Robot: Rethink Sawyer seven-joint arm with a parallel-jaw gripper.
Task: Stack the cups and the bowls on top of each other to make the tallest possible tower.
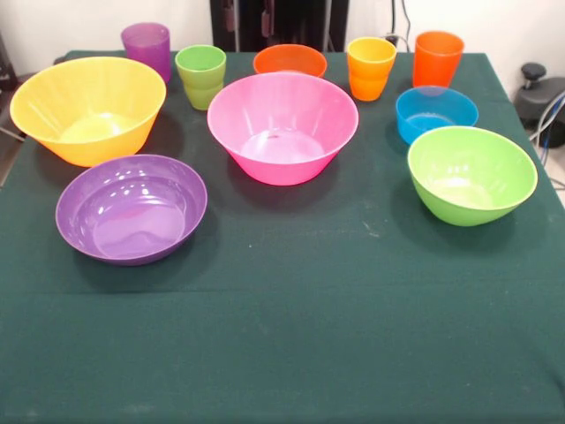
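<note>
All cups and bowls stand apart and upright on the green tablecloth (291, 300); no tower stands. Along the far side are the purple cup (147, 48), light green cup (201, 75), orange bowl (290, 60), yellow-orange cup (371, 67) and orange cup (438, 58). The large yellow bowl (88, 109) is at the left, the large pink bowl (282, 126) in the middle, the small blue bowl (436, 113) at the right. The purple bowl (131, 208) and the light green bowl (471, 174) sit nearer the camera. The gripper's fingertips show at the top edge.
The robot's dark pedestal (278, 22) stands behind the table's far edge. A black object with cables (540, 93) sits off the table at the right.
</note>
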